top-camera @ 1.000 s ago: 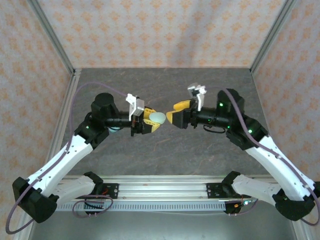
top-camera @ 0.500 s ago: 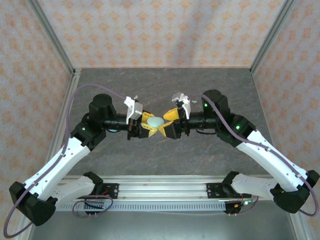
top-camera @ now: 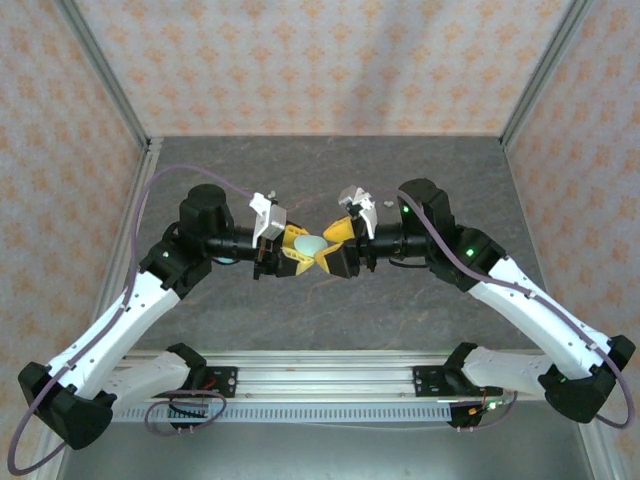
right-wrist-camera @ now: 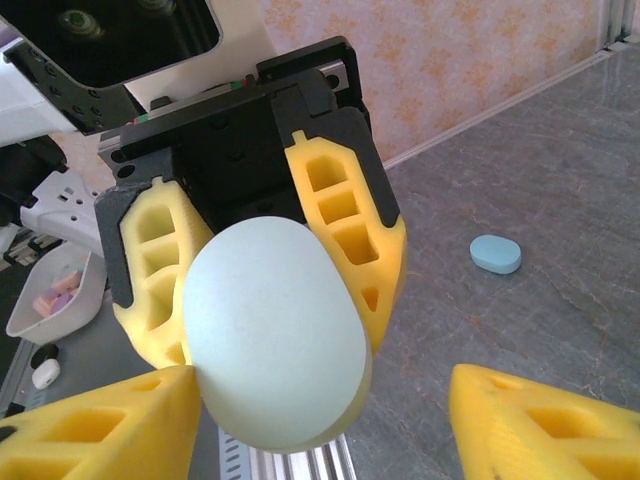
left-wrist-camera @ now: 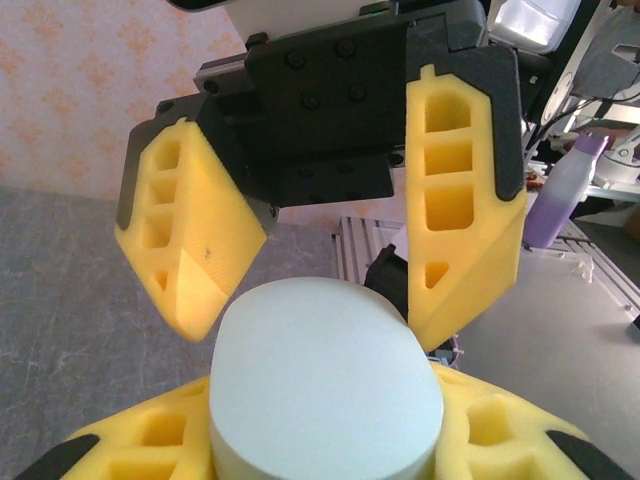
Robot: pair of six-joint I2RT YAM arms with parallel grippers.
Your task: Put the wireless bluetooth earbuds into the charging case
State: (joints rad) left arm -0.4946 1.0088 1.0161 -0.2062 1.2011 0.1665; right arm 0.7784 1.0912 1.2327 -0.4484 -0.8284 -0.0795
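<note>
Early stage: left jaws clamp the closed pale green case (top-camera: 308,244), right jaws stand open around it; opening and loading earbuds remain.

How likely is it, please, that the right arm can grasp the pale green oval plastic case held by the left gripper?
Probably yes: the right gripper stands open around the pale green oval case, nothing between.

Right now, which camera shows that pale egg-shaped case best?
The right wrist view: the case sits large and nearly whole, held by the left pincer. The left wrist view cuts off its near end; the top view shows it tiny.
</note>
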